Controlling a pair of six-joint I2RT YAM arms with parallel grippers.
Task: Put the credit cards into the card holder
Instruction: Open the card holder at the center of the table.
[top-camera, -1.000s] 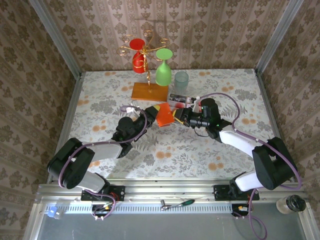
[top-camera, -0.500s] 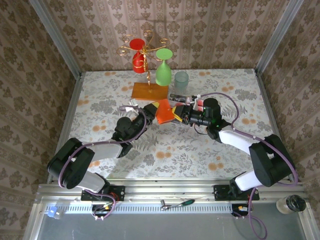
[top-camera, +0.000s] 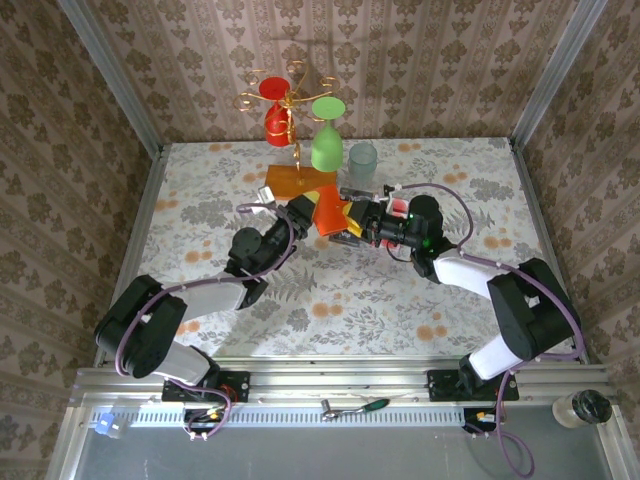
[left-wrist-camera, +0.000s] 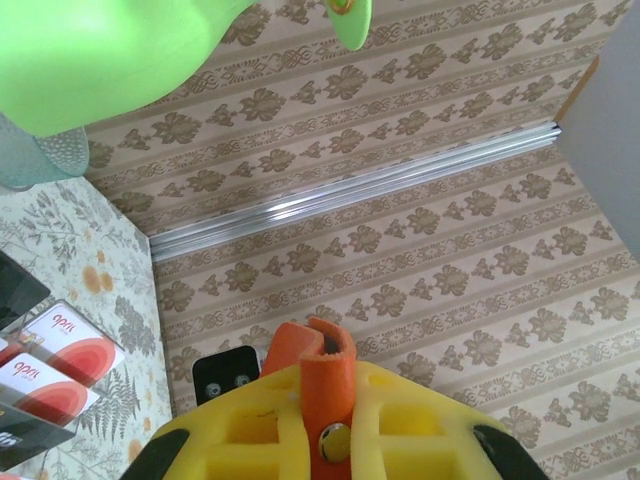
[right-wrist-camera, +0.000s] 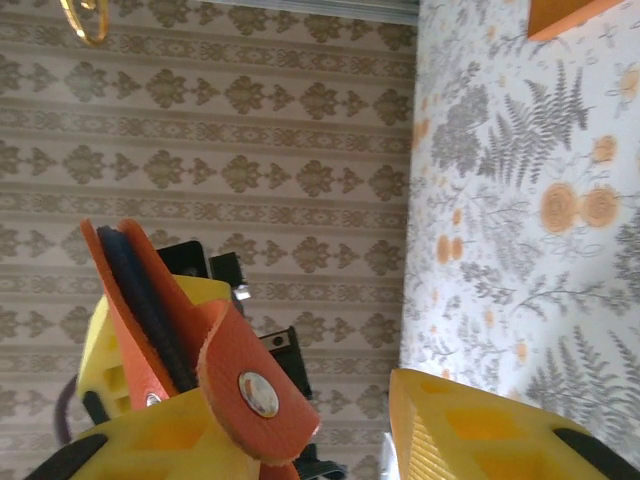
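The orange-red card holder (top-camera: 327, 212) hangs above the table between both arms, just in front of the glass rack. My left gripper (top-camera: 305, 213) is shut on it; in the left wrist view its yellow fingers (left-wrist-camera: 250, 420) clamp the holder's orange edge and snap (left-wrist-camera: 322, 380). My right gripper (top-camera: 352, 222) faces it from the right with jaws apart. In the right wrist view the holder's snap flap (right-wrist-camera: 250, 385) lies against one finger, with a clear gap to the other finger (right-wrist-camera: 470, 425). Credit cards (top-camera: 398, 207) lie on the table beside the right wrist, red blobs on white (left-wrist-camera: 65, 348).
The glass rack's orange wooden base (top-camera: 293, 180) stands just behind the holder, with a red glass (top-camera: 275, 118) and a green glass (top-camera: 326, 147) hanging on it. A teal tumbler (top-camera: 362, 163) stands to its right. Wallpapered walls enclose the table.
Both grippers and the card holder have moved away from the arms' bases toward the rack. The right jaws have widened slightly.
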